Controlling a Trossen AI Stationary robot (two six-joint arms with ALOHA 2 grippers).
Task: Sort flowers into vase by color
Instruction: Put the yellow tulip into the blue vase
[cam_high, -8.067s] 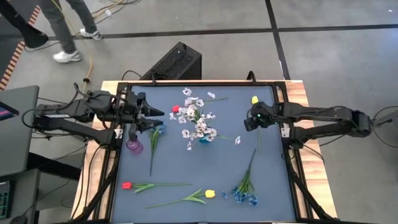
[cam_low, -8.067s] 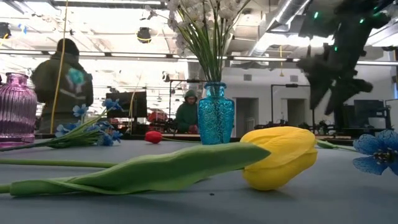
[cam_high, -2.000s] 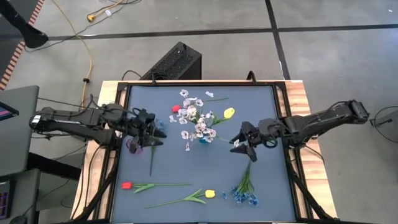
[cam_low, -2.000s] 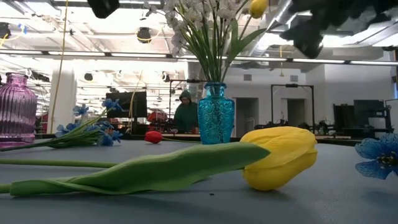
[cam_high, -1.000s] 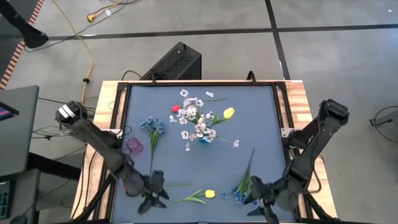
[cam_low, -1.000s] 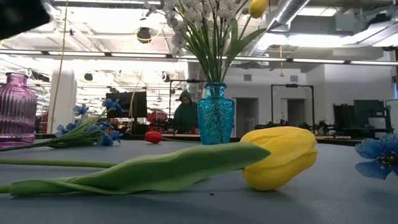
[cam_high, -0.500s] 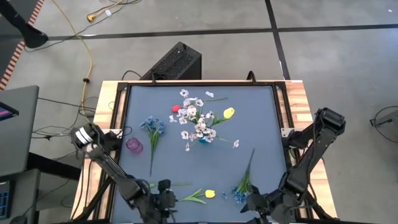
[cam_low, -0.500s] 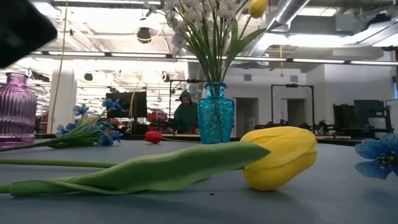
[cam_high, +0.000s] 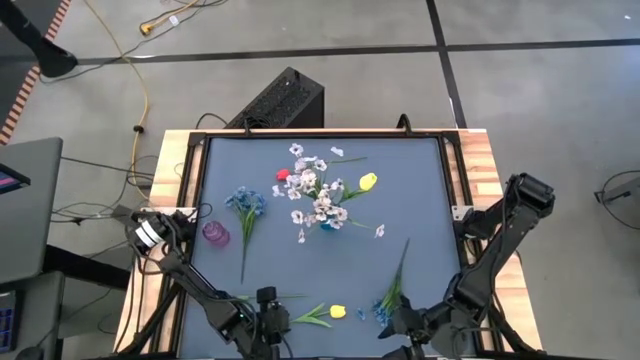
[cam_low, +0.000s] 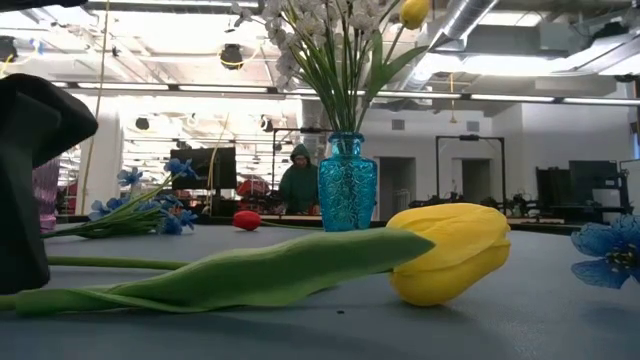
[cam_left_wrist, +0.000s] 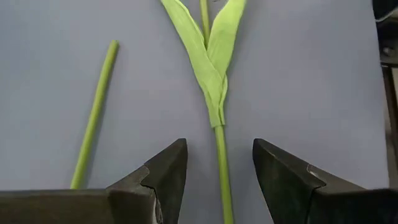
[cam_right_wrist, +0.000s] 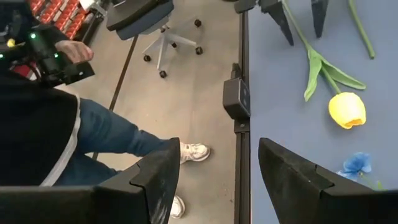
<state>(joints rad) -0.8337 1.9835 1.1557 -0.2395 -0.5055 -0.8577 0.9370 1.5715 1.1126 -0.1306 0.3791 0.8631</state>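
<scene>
A yellow tulip (cam_high: 337, 312) lies near the table's front edge on its stem and leaves (cam_left_wrist: 211, 56). My left gripper (cam_left_wrist: 219, 145) is open, low over that stem (cam_left_wrist: 221, 168); one finger stands on either side without touching. In the low view it is the dark shape (cam_low: 30, 180) at the left. My right gripper (cam_right_wrist: 219, 149) is open over the front edge, beside a blue spray (cam_high: 392, 300), with nothing between its fingers. White sprays and a yellow tulip (cam_high: 368, 182) stand in the blue vase (cam_low: 347, 185).
A purple vase (cam_high: 215, 234) stands at the left, with a blue spray (cam_high: 245, 205) lying beside it. A red tulip (cam_low: 246, 220) lies behind the blue vase. A second red tulip's stem (cam_left_wrist: 93, 118) lies beside my left gripper. A person (cam_right_wrist: 56, 118) stands past the front edge.
My left gripper has come down toward the table and tipped further downward, closing in on the lying yellow tulip's stem; it stays open. My right gripper has come across the table to the front edge. A yellow tulip has gone into the blue vase.
</scene>
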